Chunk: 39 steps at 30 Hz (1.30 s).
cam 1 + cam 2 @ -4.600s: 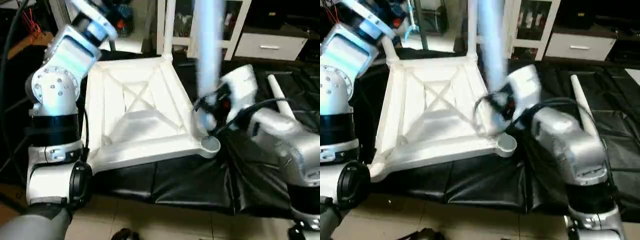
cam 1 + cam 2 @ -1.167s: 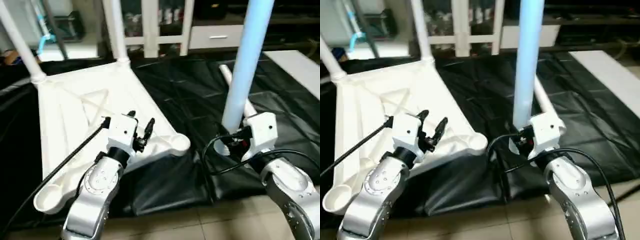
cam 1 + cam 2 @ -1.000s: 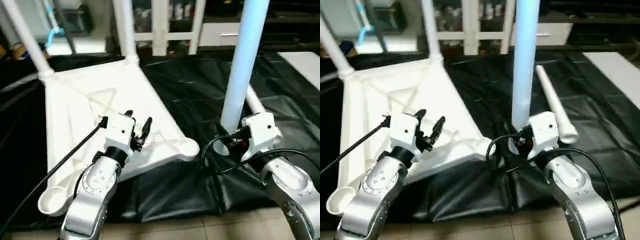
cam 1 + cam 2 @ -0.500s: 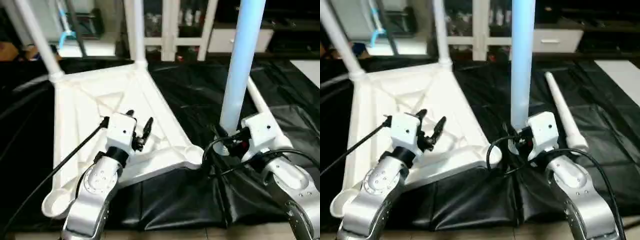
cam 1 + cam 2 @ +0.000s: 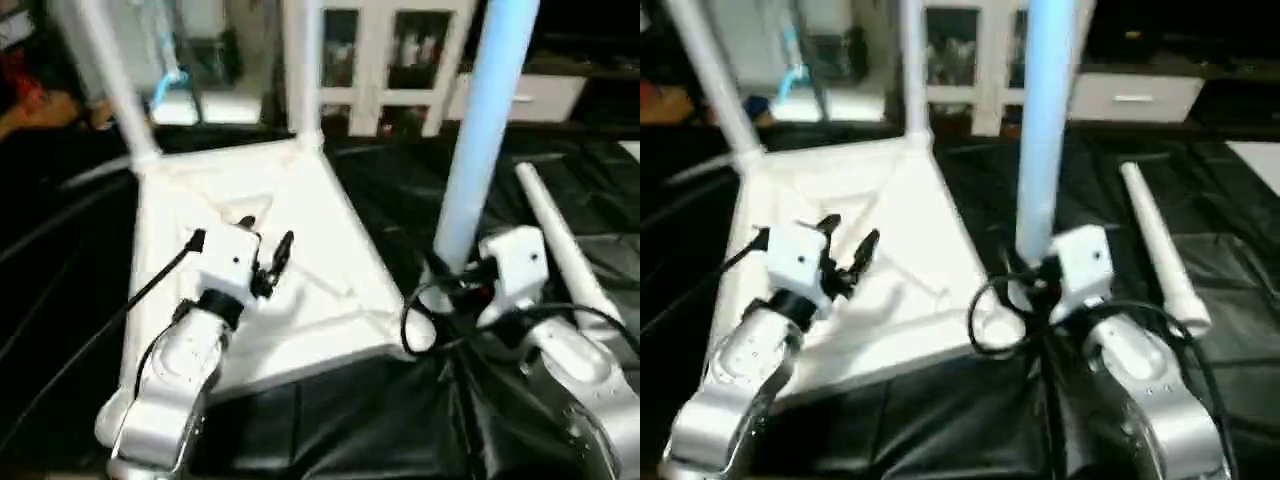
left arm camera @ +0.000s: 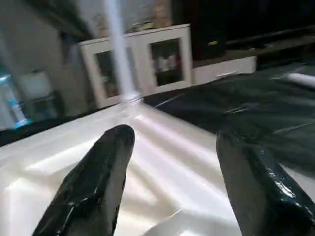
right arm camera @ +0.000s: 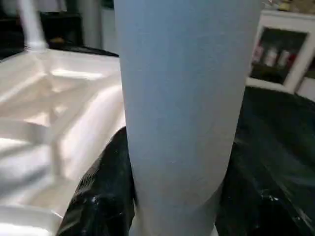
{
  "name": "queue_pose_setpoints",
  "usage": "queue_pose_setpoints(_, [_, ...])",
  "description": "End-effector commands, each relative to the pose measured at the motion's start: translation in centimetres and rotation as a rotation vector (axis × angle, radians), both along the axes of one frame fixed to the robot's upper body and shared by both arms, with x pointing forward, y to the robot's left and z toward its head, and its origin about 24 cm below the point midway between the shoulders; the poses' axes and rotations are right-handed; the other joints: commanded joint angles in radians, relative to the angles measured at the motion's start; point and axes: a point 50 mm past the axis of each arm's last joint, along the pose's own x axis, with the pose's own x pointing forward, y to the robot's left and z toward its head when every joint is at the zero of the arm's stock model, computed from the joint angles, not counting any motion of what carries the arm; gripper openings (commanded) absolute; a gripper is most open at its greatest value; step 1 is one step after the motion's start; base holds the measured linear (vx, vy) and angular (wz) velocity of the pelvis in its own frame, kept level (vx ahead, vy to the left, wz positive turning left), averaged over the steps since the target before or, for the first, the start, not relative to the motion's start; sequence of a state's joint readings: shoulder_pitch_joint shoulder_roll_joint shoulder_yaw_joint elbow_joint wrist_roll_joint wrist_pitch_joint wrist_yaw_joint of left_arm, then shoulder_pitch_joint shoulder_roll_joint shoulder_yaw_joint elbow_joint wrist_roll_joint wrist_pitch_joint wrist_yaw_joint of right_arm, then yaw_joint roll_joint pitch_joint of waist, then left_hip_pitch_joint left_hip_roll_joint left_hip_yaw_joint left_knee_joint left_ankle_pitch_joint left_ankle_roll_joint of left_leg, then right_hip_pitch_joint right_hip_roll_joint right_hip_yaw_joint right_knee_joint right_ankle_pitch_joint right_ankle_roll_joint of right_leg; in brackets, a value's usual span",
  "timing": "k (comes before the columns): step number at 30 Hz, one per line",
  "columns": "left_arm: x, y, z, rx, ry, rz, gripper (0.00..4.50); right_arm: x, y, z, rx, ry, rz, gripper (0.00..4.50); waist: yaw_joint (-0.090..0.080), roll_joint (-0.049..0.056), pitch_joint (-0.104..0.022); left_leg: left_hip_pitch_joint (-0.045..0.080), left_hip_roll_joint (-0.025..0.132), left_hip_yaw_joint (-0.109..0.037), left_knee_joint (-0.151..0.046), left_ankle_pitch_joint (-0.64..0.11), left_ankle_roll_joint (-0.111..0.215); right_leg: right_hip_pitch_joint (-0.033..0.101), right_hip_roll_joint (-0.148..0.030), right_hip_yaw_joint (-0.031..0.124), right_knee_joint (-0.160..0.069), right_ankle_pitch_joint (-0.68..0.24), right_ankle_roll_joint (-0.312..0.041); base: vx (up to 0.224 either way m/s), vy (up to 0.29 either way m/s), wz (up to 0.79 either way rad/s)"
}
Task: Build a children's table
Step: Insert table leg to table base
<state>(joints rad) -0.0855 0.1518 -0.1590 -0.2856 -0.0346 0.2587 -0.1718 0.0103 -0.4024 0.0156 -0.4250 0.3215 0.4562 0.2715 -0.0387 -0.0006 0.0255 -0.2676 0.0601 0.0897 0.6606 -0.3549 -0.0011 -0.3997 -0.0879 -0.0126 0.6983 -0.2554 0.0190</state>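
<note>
at the top's [image 5: 250, 200] twelve o'clock edge two legs [image 5: 303, 70] stand socketed. right jaws [image 5: 450, 285] grip a third leg [image 5: 480, 130] upright beside the five o'clock socket [image 5: 418, 335]; left jaws [image 5: 262, 250] hover open, empty. a fourth leg [image 5: 560, 250] lies at three o'clock.

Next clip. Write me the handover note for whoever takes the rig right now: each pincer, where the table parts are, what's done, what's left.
Left pincer: open, empty, hovering over the upside-down white plastic square table top.
Right pincer: shut on an upright white tapered tube leg, low on the leg, beside the top's near right corner socket.
Done: two white legs stand in the far corner sockets, far left leg and far right leg.
Spare fourth leg lies on the black sheet to the right.
Left: seat the held leg in the near right socket, then fit the spare in the near left socket.
</note>
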Motion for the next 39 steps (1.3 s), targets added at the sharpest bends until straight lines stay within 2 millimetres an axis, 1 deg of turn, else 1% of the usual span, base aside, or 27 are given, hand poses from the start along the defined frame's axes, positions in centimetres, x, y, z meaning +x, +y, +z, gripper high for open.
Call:
queue_pose_setpoints(1, [-0.2,-0.9,-0.2,-0.001,0.028,-0.091,3.00,0.0,-0.4,0.8,0.044,-0.037,0.018,1.86,0.043,-0.034,-0.051,-0.071,-0.002,0.007,0.035,0.027,0.211,0.137,-0.103,0.155,-0.175,-0.176,-0.053,0.069,-0.056,0.05])
queue_pose_setpoints(2, [-0.3,-1.1,-0.3,0.004,0.034,-0.152,3.00,0.1,-0.6,1.1,0.083,-0.040,0.024,1.86,0.050,-0.024,-0.045,-0.117,0.043,-0.035,0.039,0.148,0.112,0.170,-0.145,0.157,-0.143,-0.007,-0.132,0.069,-0.056,0.05])
queue_pose_setpoints(3, [-0.4,-1.2,-0.3,0.006,0.036,-0.177,3.00,0.1,-0.7,1.2,0.108,-0.039,0.026,1.86,0.053,-0.022,-0.042,-0.120,0.047,-0.039,0.020,0.231,0.065,0.153,-0.115,0.131,-0.117,0.185,-0.131,0.074,-0.016,-0.04])
queue_pose_setpoints(4, [-0.7,-1.5,-0.2,0.019,0.043,-0.284,3.00,0.2,-1.1,1.7,0.205,-0.044,0.041,1.86,0.052,-0.007,-0.032,-0.103,0.060,-0.029,-0.036,0.337,0.010,0.113,-0.047,0.076,-0.103,0.408,-0.134,0.000,0.000,0.00])
queue_pose_setpoints(5, [-1.0,-1.7,-0.3,0.036,0.051,-0.368,3.00,0.4,-1.4,2.0,0.268,-0.042,0.065,1.86,0.045,0.025,-0.033,-0.109,0.077,-0.026,-0.064,0.384,0.009,0.094,-0.009,0.044,-0.092,0.454,-0.138,0.000,0.000,0.00])
queue_pose_setpoints(6, [-1.0,-1.7,-0.3,0.046,0.058,-0.409,3.00,0.4,-1.5,2.2,0.297,-0.040,0.084,1.86,0.048,0.041,-0.036,-0.105,0.094,-0.032,-0.068,0.335,0.009,0.092,-0.010,0.040,-0.090,0.398,-0.148,0.000,0.000,0.00])
queue_pose_setpoints(7, [-1.1,-1.5,-0.6,0.062,0.082,-0.461,3.00,0.4,-1.7,2.3,0.323,-0.026,0.140,1.86,0.050,0.051,-0.037,-0.085,0.118,-0.032,-0.071,0.188,-0.003,0.079,-0.013,0.041,-0.098,0.237,-0.196,0.007,0.053,0.05])
queue_pose_setpoints(8, [-1.0,-1.4,-0.8,0.074,0.102,-0.498,3.00,0.3,-1.8,2.2,0.328,-0.014,0.180,1.86,0.047,0.063,-0.041,-0.080,0.132,-0.037,-0.080,0.146,-0.002,0.086,-0.022,0.036,-0.098,0.201,-0.246,0.007,0.053,0.05])
queue_pose_setpoints(9, [-1.1,-1.3,-1.0,0.091,0.128,-0.551,3.29,0.3,-2.1,2.0,0.298,0.004,0.221,1.86,0.051,0.068,-0.043,-0.074,0.136,-0.036,-0.080,0.140,0.003,0.079,-0.024,0.033,-0.101,0.202,-0.262,0.008,0.058,0.14])
queue_pose_setpoints(10, [-1.2,-1.1,-1.4,0.114,0.188,-0.650,3.37,0.1,-2.7,1.5,0.252,0.021,0.303,1.86,0.048,0.067,-0.038,-0.068,0.138,-0.029,-0.086,0.088,0.008,0.073,-0.022,0.026,-0.107,0.169,-0.281,-0.018,0.058,0.15])
queue_pose_setpoints(11, [-1.3,-1.1,-1.5,0.122,0.214,-0.698,3.40,0.1,-3.2,1.3,0.228,0.044,0.327,1.86,0.051,0.065,-0.034,-0.074,0.138,-0.018,-0.090,0.043,0.009,0.077,-0.030,0.027,-0.113,0.134,-0.291,-0.018,0.058,0.15])
queue_pose_setpoints(14, [-1.5,-1.1,-1.9,0.149,0.269,-0.773,3.63,0.2,-4.2,1.2,0.212,0.086,0.366,1.86,0.050,0.054,-0.030,-0.081,0.137,-0.002,-0.097,-0.031,0.021,0.084,-0.046,0.031,-0.124,0.026,-0.302,-0.010,0.019,0.03])
queue_pose_setpoints(15, [-1.6,-1.2,-2.3,0.170,0.295,-0.790,3.81,0.2,-4.5,1.3,0.213,0.103,0.388,1.86,0.051,0.055,-0.029,-0.080,0.138,-0.002,-0.099,-0.039,0.023,0.084,-0.046,0.031,-0.125,0.005,-0.299,0.000,0.000,0.00])
queue_pose_setpoints(17, [-1.7,-1.6,-3.1,0.209,0.346,-0.808,3.86,0.1,-5.2,1.6,0.195,0.129,0.423,1.86,0.049,0.048,-0.026,-0.078,0.140,0.011,-0.100,-0.058,0.037,0.081,-0.050,0.031,-0.134,-0.055,-0.292,0.000,0.000,0.00])
queue_pose_setpoints(18, [-1.5,-1.8,-3.4,0.220,0.345,-0.797,3.92,0.1,-5.6,1.7,0.179,0.130,0.421,1.86,0.047,0.048,-0.026,-0.078,0.141,0.012,-0.100,-0.061,0.040,0.081,-0.051,0.031,-0.135,-0.074,-0.290,0.000,0.000,0.00])
queue_pose_setpoints(19, [-1.4,-2.3,-3.9,0.214,0.360,-0.794,4.02,0.3,-6.2,2.0,0.170,0.121,0.407,1.86,0.043,0.047,-0.022,-0.080,0.143,0.014,-0.103,-0.092,0.036,0.079,-0.055,0.030,-0.143,-0.152,-0.277,0.000,0.000,0.00])
queue_pose_setpoints(20, [-1.5,-2.5,-4.1,0.209,0.370,-0.803,4.02,0.3,-6.4,2.1,0.169,0.116,0.406,1.86,0.042,0.047,-0.024,-0.080,0.142,0.014,-0.103,-0.090,0.033,0.079,-0.056,0.031,-0.144,-0.160,-0.273,0.000,0.000,0.00])
queue_pose_setpoints(21, [-1.6,-2.7,-4.2,0.196,0.387,-0.814,4.02,0.3,-6.7,2.2,0.162,0.111,0.401,1.86,0.041,0.040,-0.025,-0.082,0.144,0.015,-0.103,-0.081,0.034,0.079,-0.058,0.031,-0.146,-0.158,-0.269,0.000,0.000,0.00])
queue_pose_setpoints(22, [-1.7,-2.9,-4.5,0.186,0.412,-0.826,4.02,0.3,-6.9,2.3,0.155,0.106,0.395,1.86,0.042,0.042,-0.026,-0.082,0.145,0.015,-0.103,-0.072,0.035,0.079,-0.059,0.031,-0.144,-0.151,-0.269,0.000,0.000,0.00])
queue_pose_setpoints(25, [-2.1,-3.5,-5.3,0.229,0.456,-0.860,4.02,0.6,-7.5,2.8,0.134,0.082,0.368,1.86,0.040,0.037,-0.026,-0.087,0.144,0.018,-0.102,-0.040,0.053,0.078,-0.060,0.029,-0.143,-0.125,-0.265,0.000,0.000,0.00])
queue_pose_setpoints(27, [-2.1,-3.6,-5.4,0.241,0.456,-0.849,3.68,0.5,-7.5,3.0,0.129,0.079,0.367,1.86,0.040,0.034,-0.025,-0.087,0.144,0.021,-0.100,-0.032,0.065,0.076,-0.059,0.030,-0.146,-0.132,-0.264,0.000,0.000,0.00])
queue_pose_setpoints(30, [-1.7,-3.5,-5.8,0.277,0.464,-0.819,3.65,0.4,-7.5,3.4,0.115,0.079,0.387,1.86,0.040,0.034,-0.025,-0.088,0.145,0.022,-0.101,-0.019,0.077,0.076,-0.061,0.028,-0.148,-0.139,-0.259,0.000,0.000,0.00])
queue_pose_setpoints(31, [-1.7,-3.4,-5.9,0.292,0.468,-0.822,3.36,0.3,-7.4,3.5,0.110,0.079,0.396,1.86,0.039,0.033,-0.025,-0.088,0.146,0.023,-0.101,-0.016,0.081,0.075,-0.061,0.028,-0.148,-0.138,-0.258,0.000,0.000,0.00])
queue_pose_setpoints(35, [-1.5,-3.3,-6.1,0.339,0.478,-0.796,3.06,0.3,-7.4,3.6,0.092,0.083,0.408,1.86,0.039,0.025,-0.028,-0.090,0.150,0.022,-0.103,0.021,0.103,0.076,-0.063,0.025,-0.144,-0.091,-0.265,0.000,0.000,0.00])
queue_pose_setpoints(36, [-1.5,-3.3,-6.1,0.341,0.478,-0.795,3.06,0.3,-7.4,3.6,0.092,0.083,0.408,1.86,0.039,0.026,-0.027,-0.090,0.150,0.022,-0.103,0.027,0.105,0.076,-0.062,0.025,-0.144,-0.082,-0.266,0.000,0.000,0.00])
queue_pose_setpoints(38, [-1.5,-3.4,-6.2,0.350,0.483,-0.788,2.85,0.5,-7.3,3.7,0.091,0.087,0.412,1.86,0.038,0.014,-0.026,-0.091,0.151,0.025,-0.102,0.051,0.122,0.075,-0.063,0.024,-0.145,-0.057,-0.272,0.000,0.000,0.00])
queue_pose_setpoints(39, [-1.5,-3.5,-6.2,0.350,0.484,-0.789,2.82,0.5,-7.3,3.7,0.090,0.088,0.414,1.86,0.040,0.020,-0.029,-0.090,0.152,0.023,-0.100,0.065,0.124,0.077,-0.065,0.024,-0.139,-0.044,-0.275,0.000,0.000,0.00])
